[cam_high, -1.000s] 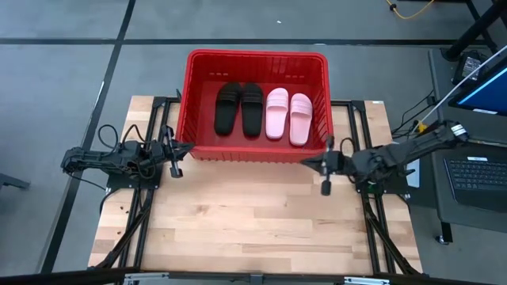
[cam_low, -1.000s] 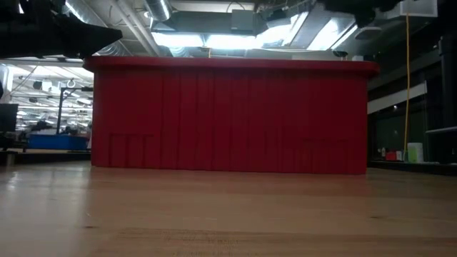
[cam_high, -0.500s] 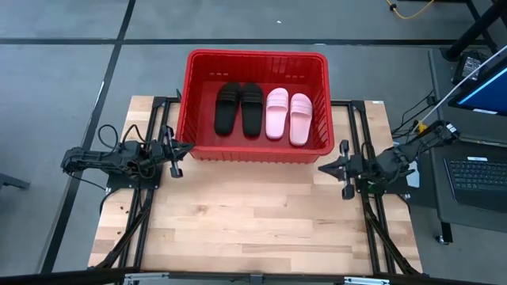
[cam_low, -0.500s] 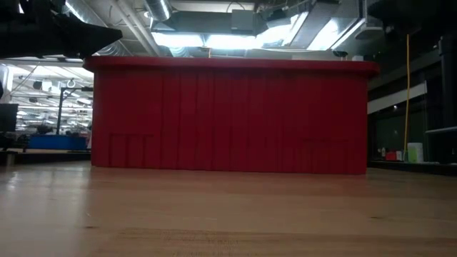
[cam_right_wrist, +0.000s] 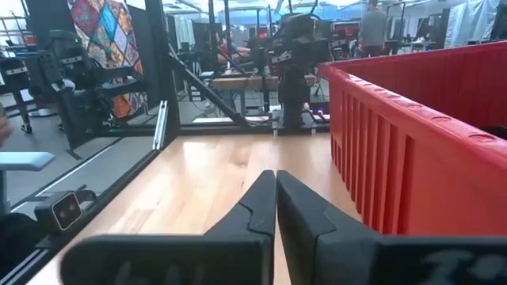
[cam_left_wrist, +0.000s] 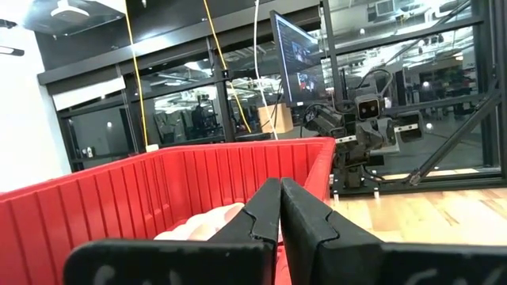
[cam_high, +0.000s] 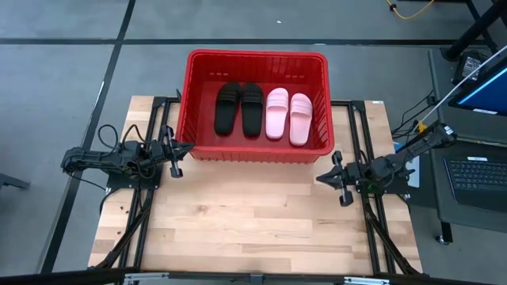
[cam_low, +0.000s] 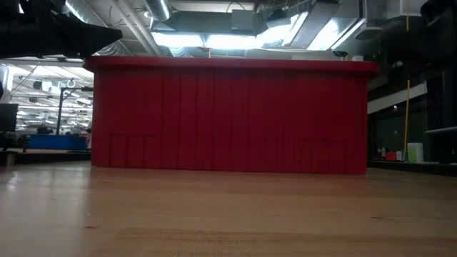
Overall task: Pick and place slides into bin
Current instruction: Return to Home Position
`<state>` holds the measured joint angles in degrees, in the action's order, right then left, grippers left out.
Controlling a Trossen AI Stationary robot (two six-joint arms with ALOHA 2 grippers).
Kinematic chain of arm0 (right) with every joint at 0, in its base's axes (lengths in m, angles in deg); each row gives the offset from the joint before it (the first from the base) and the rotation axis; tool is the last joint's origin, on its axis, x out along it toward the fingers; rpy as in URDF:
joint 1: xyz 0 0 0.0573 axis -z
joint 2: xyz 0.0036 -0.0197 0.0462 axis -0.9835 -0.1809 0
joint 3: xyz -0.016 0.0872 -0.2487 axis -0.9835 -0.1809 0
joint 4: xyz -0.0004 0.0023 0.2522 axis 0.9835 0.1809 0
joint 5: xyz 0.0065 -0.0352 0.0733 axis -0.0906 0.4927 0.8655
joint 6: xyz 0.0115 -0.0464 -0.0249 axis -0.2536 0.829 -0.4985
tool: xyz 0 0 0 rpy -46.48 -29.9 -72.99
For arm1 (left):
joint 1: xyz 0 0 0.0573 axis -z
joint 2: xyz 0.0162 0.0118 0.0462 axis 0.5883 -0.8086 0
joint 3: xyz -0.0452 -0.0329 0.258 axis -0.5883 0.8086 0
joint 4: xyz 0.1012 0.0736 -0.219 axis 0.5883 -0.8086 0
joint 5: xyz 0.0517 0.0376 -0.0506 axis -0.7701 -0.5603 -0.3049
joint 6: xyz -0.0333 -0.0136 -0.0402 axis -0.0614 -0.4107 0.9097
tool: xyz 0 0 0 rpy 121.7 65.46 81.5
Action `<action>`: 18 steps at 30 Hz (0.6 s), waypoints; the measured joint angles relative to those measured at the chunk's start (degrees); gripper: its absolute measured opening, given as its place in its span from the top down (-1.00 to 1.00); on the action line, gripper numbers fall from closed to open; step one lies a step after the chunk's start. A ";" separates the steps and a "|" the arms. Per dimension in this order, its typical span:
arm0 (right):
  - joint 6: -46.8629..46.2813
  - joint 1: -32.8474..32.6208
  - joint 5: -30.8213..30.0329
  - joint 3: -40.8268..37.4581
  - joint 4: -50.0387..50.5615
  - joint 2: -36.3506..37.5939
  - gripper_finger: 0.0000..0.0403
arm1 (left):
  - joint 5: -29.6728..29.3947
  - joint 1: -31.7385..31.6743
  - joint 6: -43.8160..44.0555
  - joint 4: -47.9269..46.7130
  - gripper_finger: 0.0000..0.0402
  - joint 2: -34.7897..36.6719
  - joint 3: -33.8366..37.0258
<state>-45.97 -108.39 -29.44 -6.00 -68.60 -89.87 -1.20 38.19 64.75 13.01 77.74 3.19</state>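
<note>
All four slides are in the bin (cam_high: 257, 55), upper middle of the high view. The black slides (cam_high: 252, 107) lie side by side in its left half, and the pink slides (cam_high: 277, 112) are right next to them in the right half, all lengthwise. The left gripper (cam_high: 188, 146) sits just off the bin's lower-left corner, fingers pressed together. The right gripper (cam_high: 321, 176) hangs over the table (cam_high: 253, 229) below the bin's lower-right corner, clear of it, fingers pressed together too and holding nothing.
</note>
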 joint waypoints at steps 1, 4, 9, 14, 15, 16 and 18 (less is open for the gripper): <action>0.12 0.00 -0.01 0.00 0.22 0.01 0.92 | -0.01 0.00 0.00 0.01 0.96 -0.02 0.00; 2.21 0.00 -0.02 0.00 -0.62 0.03 0.92 | -0.07 0.00 0.00 0.00 0.98 0.00 0.00; 7.75 0.20 -0.14 0.00 -0.75 0.03 0.92 | -0.07 0.00 -0.02 0.00 0.98 0.00 0.00; 8.94 1.48 -0.69 0.02 -0.80 0.03 0.92 | -0.07 0.00 0.00 0.00 0.96 -0.01 0.00; 8.98 1.76 -1.87 0.02 -0.80 0.03 0.92 | -0.07 0.00 0.00 0.00 0.96 0.00 0.00; 8.75 2.07 -3.50 0.02 -0.79 0.03 0.92 | -0.07 0.00 -0.02 0.00 0.97 0.00 0.00; 7.51 2.63 -6.13 0.02 -0.77 0.03 0.92 | -0.07 0.00 0.00 0.00 0.98 -0.01 0.00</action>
<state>-38.46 -105.76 -35.57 -5.97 -69.37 -89.84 -1.26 38.19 64.75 13.01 77.73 3.19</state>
